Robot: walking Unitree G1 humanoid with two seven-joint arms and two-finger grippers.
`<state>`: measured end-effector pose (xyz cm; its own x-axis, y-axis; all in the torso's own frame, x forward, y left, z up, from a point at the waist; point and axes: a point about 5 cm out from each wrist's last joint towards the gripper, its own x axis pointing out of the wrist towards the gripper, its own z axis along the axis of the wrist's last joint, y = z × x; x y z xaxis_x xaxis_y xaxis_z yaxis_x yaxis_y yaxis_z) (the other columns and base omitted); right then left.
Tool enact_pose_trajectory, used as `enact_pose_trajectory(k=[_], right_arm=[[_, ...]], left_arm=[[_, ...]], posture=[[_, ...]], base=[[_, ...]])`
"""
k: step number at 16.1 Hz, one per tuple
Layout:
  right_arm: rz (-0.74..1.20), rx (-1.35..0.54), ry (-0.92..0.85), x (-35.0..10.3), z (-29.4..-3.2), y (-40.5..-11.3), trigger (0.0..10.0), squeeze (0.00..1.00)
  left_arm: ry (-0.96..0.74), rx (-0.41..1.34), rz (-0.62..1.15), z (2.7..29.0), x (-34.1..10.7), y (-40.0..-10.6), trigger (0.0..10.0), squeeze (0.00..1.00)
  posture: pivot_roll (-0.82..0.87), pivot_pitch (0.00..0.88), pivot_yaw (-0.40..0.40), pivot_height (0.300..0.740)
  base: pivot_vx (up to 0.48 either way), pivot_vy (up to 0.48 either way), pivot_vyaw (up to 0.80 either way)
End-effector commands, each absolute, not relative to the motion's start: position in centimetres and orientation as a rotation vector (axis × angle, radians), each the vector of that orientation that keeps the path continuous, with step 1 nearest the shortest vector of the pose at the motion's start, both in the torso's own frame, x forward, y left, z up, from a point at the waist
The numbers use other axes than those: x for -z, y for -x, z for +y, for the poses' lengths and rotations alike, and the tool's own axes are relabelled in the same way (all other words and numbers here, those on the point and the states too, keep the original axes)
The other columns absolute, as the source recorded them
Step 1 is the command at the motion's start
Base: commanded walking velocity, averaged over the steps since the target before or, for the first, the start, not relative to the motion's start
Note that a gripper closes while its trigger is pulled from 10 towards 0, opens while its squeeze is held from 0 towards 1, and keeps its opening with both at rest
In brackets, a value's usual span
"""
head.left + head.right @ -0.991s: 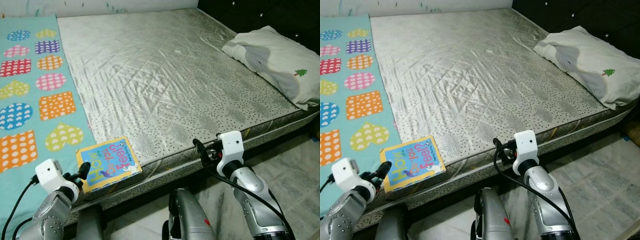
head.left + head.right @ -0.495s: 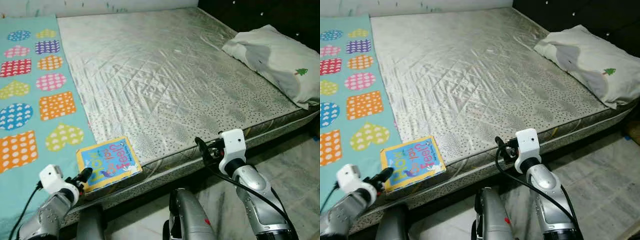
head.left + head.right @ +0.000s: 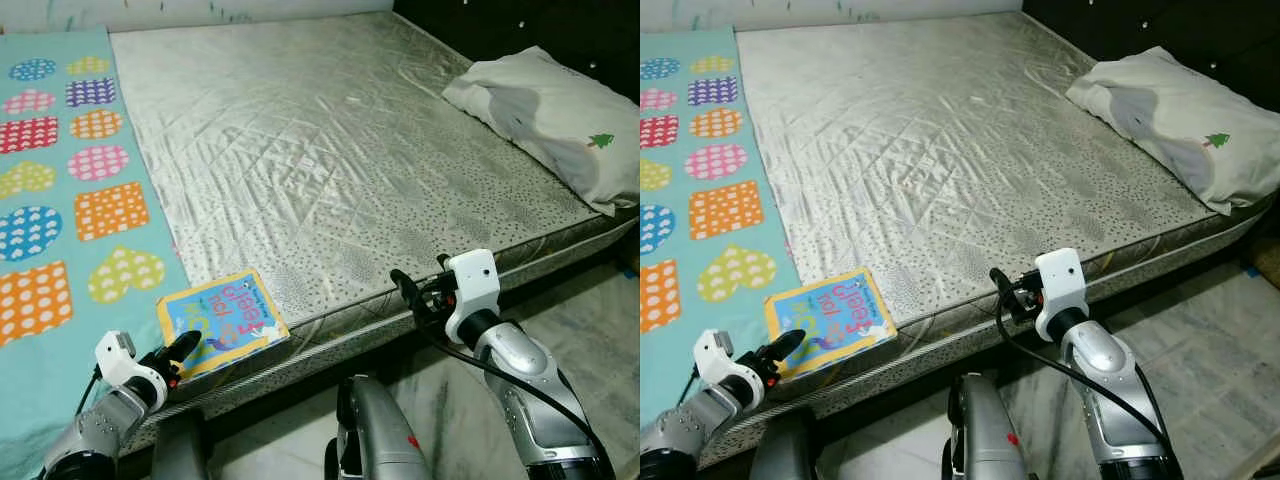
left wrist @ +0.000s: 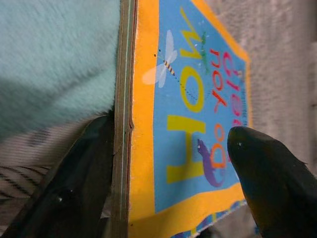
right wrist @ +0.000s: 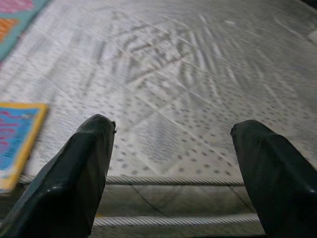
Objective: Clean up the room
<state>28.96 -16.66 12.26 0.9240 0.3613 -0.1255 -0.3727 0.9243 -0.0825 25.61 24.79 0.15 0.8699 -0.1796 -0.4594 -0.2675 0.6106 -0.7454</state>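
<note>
Head stereo pair looked forward and down from above the bed's (image 3: 330, 150) near edge; both eyes shared mattress, blanket (image 3: 60, 180), pillow (image 3: 545, 120), book (image 3: 222, 321) and both arms, the right eye offset slightly. Left wrist camera sat very close, looking along its fingers (image 4: 267, 183) at the book's corner. Right wrist camera looked low across the mattress from its edge, sharing the book (image 5: 15, 139) with the others.
</note>
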Motion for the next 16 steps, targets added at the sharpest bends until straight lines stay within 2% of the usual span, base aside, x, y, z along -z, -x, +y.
enact_pose_trajectory(k=[1, 2, 3, 6, 8, 13, 16], right_arm=[[0.096, -0.397, 0.086, -12.9, -16.6, -28.8, 10.0, 0.00], [0.093, -0.446, 0.059, -13.2, -16.1, -28.6, 10.0, 0.00], [0.104, -0.584, -0.018, -14.0, -15.0, -27.7, 10.0, 0.00], [0.145, -0.804, -0.080, -14.8, -13.9, -25.6, 10.0, 0.00], [0.202, -0.881, -0.101, -14.4, -13.9, -24.6, 10.0, 0.00], [0.231, -0.885, -0.093, -14.5, -14.1, -24.5, 10.0, 0.00], [0.235, -0.906, -0.080, -14.0, -14.2, -25.0, 10.0, 0.00]], left_arm=[[0.956, -0.031, 0.525, 24.6, 0.0, -25.7, 4.5, 0.00], [0.977, -0.025, 0.517, 24.6, 0.1, -25.6, 0.0, 0.00], [1.004, 0.006, 0.492, 24.5, 0.0, -25.7, 0.0, 0.00], [1.030, 0.025, 0.442, 24.5, -0.1, -26.0, 0.0, 0.00], [1.023, -0.007, 0.417, 25.2, -0.2, -26.0, 0.0, 0.00], [1.071, -0.017, 0.297, 26.4, -1.2, -26.6, 0.0, 0.00], [1.090, -0.009, 0.284, 26.3, -1.3, -26.9, 0.0, 0.00]], posture=[[-0.16, 0.135, -0.087, 0.570], [-0.17, 0.135, -0.085, 0.570], [-0.17, 0.134, -0.083, 0.570], [-0.18, 0.131, -0.081, 0.570], [-0.18, 0.130, -0.078, 0.570], [-0.17, 0.117, -0.080, 0.570], [-0.17, 0.108, -0.084, 0.570]], base=[[0.000, 0.000, 0.00], [0.000, 0.000, 0.00], [0.000, 0.000, 0.00], [0.000, 0.000, 0.00], [0.000, 0.000, 0.00], [0.000, 0.000, 0.00], [0.000, 0.000, 0.00]])
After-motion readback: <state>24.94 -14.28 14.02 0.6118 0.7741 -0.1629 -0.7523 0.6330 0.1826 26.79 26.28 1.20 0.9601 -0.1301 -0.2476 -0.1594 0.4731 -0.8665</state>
